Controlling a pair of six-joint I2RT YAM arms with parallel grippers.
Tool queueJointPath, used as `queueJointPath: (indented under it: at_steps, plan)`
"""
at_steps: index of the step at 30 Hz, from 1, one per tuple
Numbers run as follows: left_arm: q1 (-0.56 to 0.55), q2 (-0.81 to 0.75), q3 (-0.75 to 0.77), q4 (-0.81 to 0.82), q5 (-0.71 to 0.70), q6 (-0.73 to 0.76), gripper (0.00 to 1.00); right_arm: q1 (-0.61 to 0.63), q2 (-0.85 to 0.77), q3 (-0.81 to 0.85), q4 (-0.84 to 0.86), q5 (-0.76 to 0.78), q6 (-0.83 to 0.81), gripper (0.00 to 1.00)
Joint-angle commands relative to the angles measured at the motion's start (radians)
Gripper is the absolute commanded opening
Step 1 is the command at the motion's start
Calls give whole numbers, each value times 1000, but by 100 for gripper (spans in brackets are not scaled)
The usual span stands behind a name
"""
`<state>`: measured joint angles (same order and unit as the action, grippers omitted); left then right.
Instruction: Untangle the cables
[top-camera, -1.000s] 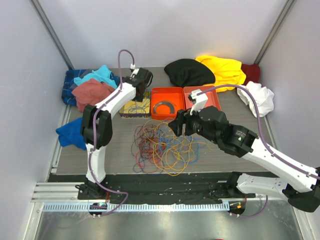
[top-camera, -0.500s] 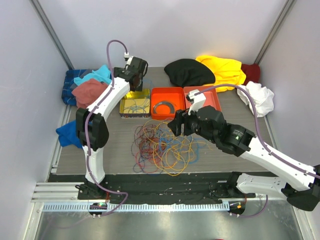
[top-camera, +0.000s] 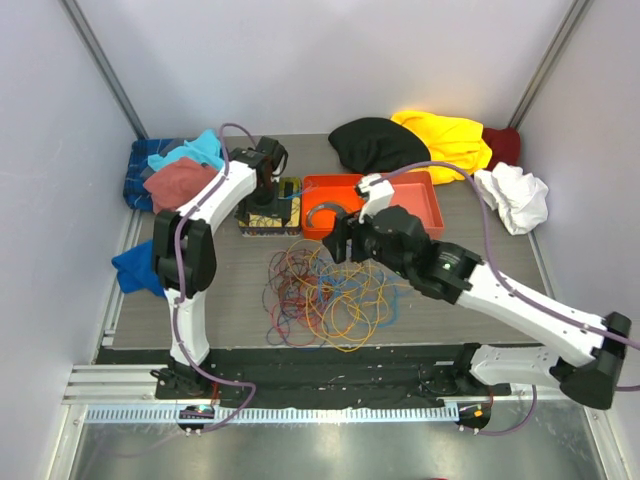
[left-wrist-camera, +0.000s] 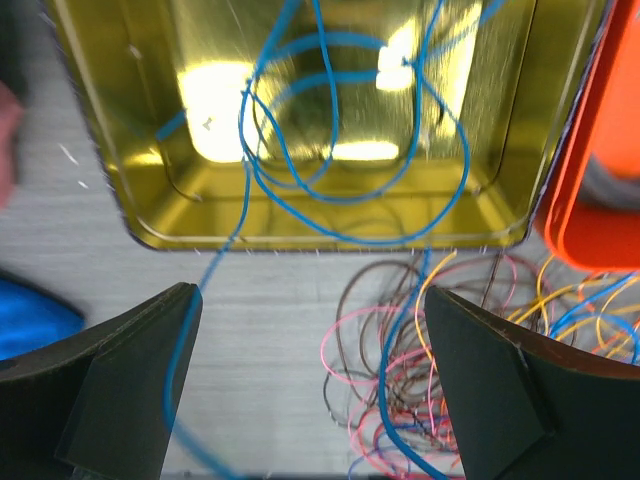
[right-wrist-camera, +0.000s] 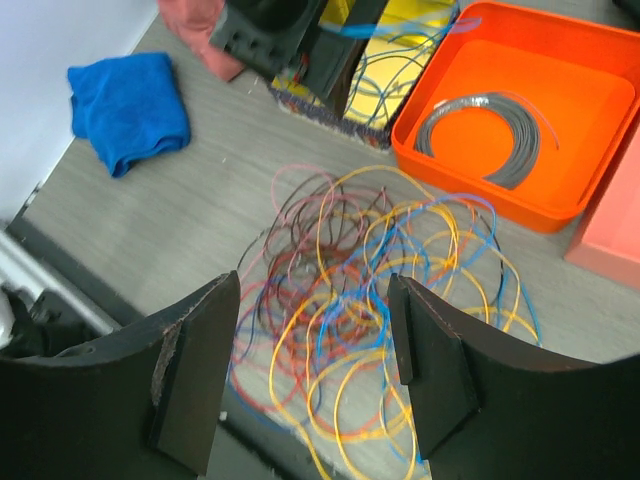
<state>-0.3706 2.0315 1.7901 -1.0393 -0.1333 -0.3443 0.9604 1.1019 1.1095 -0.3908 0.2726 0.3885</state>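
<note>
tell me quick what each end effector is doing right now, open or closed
Left end effector: open, holding nothing, over the yellow tin.
Right end effector: open, holding nothing, above the cables.

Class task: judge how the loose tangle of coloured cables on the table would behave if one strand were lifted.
Probably floppy: the cables lie in thin, slack loops. Lifting one strand would likely drag neighbours along, since the loops cross and interlock. Likely light, being so thin.

Yellow tin (left-wrist-camera: 120, 100), orange tray (right-wrist-camera: 590, 105), blue cloth (right-wrist-camera: 130, 105).
</note>
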Motion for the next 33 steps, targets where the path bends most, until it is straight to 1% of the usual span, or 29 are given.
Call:
queueJointPath:
  at_steps: [1,2,3,4,6,8,9,11,12,13,14,15,16,17,18,20,21,22,23,24,27,33]
  plan:
    - [6,-76,5,-21,69,-25,100,-38,127,-22,218,62,-16,69]
    - [6,-76,2,-13,73,-28,100,-57,188,-28,249,77,-8,69]
    - [6,-76,0,-8,81,-32,100,-74,209,-28,280,51,9,69]
    - [6,-77,-1,-7,81,-38,100,-87,237,-28,330,19,19,69]
    - [7,-79,-6,-1,80,-39,100,-140,301,-25,384,-70,71,69]
    - [7,-85,-14,7,72,-38,100,-175,338,-19,428,-120,111,69]
    - [7,-86,-20,12,69,-36,100,-211,370,-19,464,-184,159,69]
    - [6,-94,-31,19,58,-32,100,-248,392,-42,525,-248,209,69]
    - [6,-97,-37,24,55,-32,100,-282,401,-60,629,-289,245,69]
    - [6,-97,-40,27,51,-32,100,-302,403,-82,695,-362,321,69]
    - [7,-100,-44,30,50,-30,100,-319,406,-142,775,-392,378,70]
    - [6,-100,-52,35,47,-30,100,-339,409,-172,925,-413,429,70]
    - [6,-102,-57,38,44,-30,100,-376,430,-203,1013,-458,560,71]
    - [6,-103,-58,39,35,-30,100,-396,449,-267,1115,-479,628,72]
    - [6,-105,-61,39,29,-28,100,-410,479,-287,1280,-501,691,72]
    - [6,-111,-69,45,15,-30,100,-431,580,-295,1407,-558,851,72]
    - [7,-117,-70,48,14,-30,100,-433,613,-293,1511,-569,901,72]
    - [6,-120,-75,53,12,-30,100,-433,642,-290,1561,-575,943,72]
    - [6,-122,-77,53,11,-32,100,-433,705,-280,1604,-585,1016,72]
    - [7,-128,-80,54,8,-32,100,-431,728,-271,1666,-590,1044,72]
    - [6,-139,-92,65,-5,-35,100,-424,797,-232,1725,-605,1112,72]
    - [4,-143,-101,73,0,-41,100,-410,848,-151,1724,-612,1118,72]
